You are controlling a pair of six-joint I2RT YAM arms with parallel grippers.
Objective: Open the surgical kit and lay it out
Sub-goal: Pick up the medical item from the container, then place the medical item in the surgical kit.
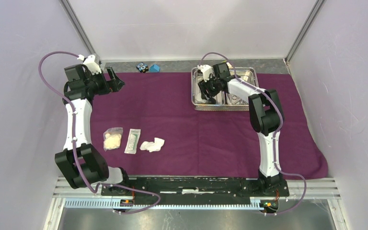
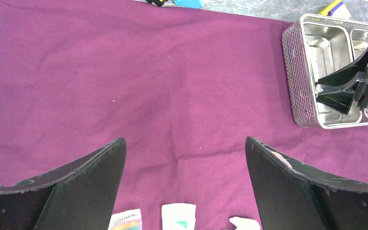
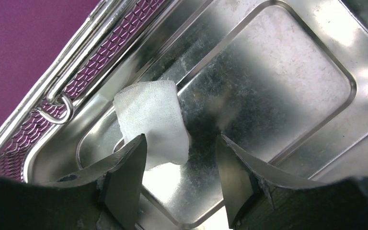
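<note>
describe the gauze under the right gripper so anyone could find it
Find the steel tray at the purple cloth's far edge. In its left compartment, under the open right gripper, lies a folded white gauze wad. Unlike the loose wad on the cloth, it sits on bare steel.

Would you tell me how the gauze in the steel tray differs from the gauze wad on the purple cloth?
The tray gauze lies in the steel tray, between the fingers of the open right gripper; the cloth gauze wad lies on the purple cloth beside the flat packet, with no gripper near. The tray gauze looks like a folded pad; the cloth gauze wad is crumpled and spread out. Both are white gauze.
</note>
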